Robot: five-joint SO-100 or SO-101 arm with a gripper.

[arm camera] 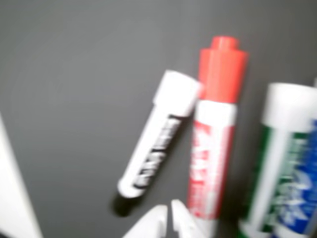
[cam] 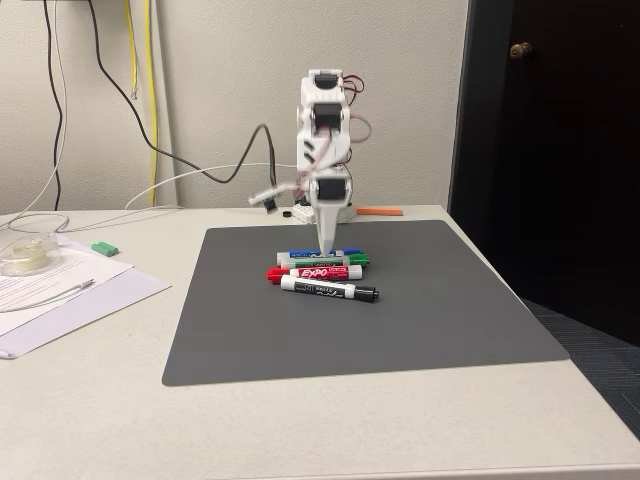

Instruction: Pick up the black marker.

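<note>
The black marker (cam: 330, 290), white-barrelled with a black cap at its right end, lies nearest the camera in a row of markers on the dark grey mat (cam: 240, 330). Behind it lie a red marker (cam: 315, 272), a green marker (cam: 335, 261) and a blue marker (cam: 322, 253). My gripper (cam: 327, 247) points straight down at the back of the row, over the blue and green ones. In the blurred wrist view the black marker (arm camera: 153, 144) lies tilted beside the red marker (arm camera: 215, 134). The gripper's white tips (arm camera: 168, 220) sit at the bottom edge, nearly touching, with nothing between them.
Papers (cam: 60, 290), a tape roll (cam: 25, 255) and a small green block (cam: 104, 248) lie on the table at left. An orange object (cam: 380, 211) lies behind the arm's base. Cables hang on the wall. The table's right edge drops off beside the mat.
</note>
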